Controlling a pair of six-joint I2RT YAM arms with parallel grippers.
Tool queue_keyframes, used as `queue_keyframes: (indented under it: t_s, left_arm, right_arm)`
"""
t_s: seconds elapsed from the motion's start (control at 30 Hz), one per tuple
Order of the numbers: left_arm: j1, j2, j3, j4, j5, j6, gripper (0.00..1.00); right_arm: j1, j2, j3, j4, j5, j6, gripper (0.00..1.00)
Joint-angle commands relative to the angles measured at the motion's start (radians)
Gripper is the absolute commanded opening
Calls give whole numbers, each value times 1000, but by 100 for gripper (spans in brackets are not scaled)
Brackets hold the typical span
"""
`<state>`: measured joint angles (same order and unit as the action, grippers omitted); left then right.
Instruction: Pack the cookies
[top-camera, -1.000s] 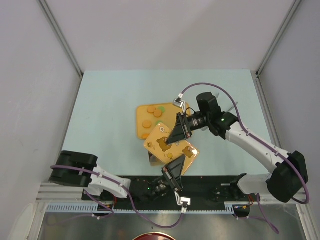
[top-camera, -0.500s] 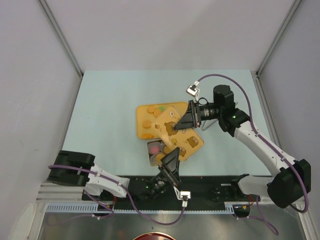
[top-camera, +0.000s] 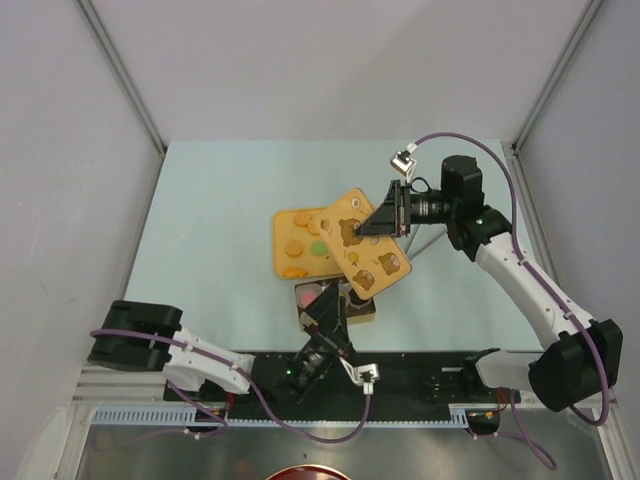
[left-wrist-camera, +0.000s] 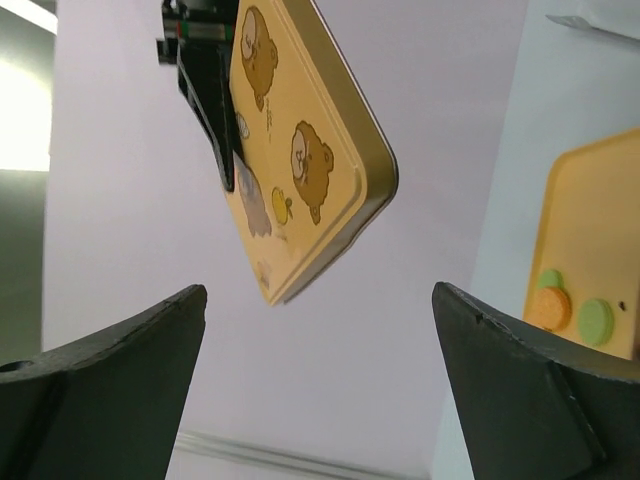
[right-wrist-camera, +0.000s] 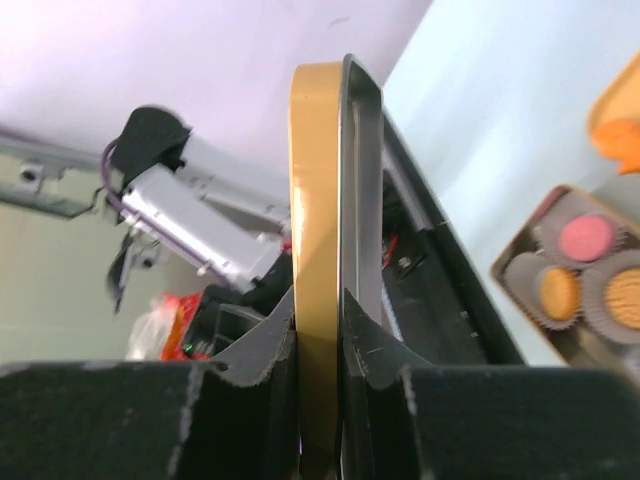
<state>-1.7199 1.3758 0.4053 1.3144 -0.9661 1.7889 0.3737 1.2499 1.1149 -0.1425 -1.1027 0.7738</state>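
The right arm (top-camera: 520, 285) rises from its base with the elbow bent and the wrist turned left. The right gripper (right-wrist-camera: 318, 335) is clamped on a tin lid (right-wrist-camera: 315, 200), whose rim stands edge-on between the two fingers (right-wrist-camera: 250, 365), one pressed to each face. The left arm (top-camera: 205, 362) lies low, its forearm running right and its wrist tipped upward. The left gripper (left-wrist-camera: 318, 300) has its jaws spread wide with nothing between the fingers (left-wrist-camera: 120, 365). The lid hangs beyond the fingertips, well apart from them.
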Motion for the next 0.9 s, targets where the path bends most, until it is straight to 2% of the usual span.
queue_keyframes:
  t_s: [0.0,0.2,0.37,0.43,0.5,0.6,0.63,0.7,0.73,0.8,0.83,0.87]
  left_arm:
    - [17,-81,6,411,-158,-120,100]
    - [71,-193,3,411,-351,-272,100]
    - [115,-283,12,411,-442,-351,100]
    - [141,-343,24,411,-482,-376,100]
    - [155,-386,41,410,-502,-416,100]
    - [183,-464,64,390,-537,-457,100]
    - [195,-484,70,372,-554,-474,100]
    - [203,-535,85,260,-569,-558,100]
    - [207,-549,90,193,-579,-657,100]
    - [207,-599,112,-74,-589,-796,99]
    - [207,-616,140,-195,-595,-989,97]
    - [207,-659,164,-524,-594,-1120,97]
  right_arm:
    - [-9,39,140,-254,156,-189,0]
    - [-21,72,175,-353,320,-255,0]
    - [-6,124,218,-477,400,-338,0]
    - [25,157,258,-522,411,-401,0]
    - [63,158,260,-548,501,-421,0]
    - [175,138,237,-548,654,-548,0]
    - [210,135,243,-554,747,-615,0]
    - [252,149,269,-607,791,-637,0]
    - [248,161,307,-636,746,-671,0]
    - [241,216,335,-710,678,-717,0]
    - [241,238,353,-742,625,-738,0]
    - [240,268,355,-752,600,-748,0]
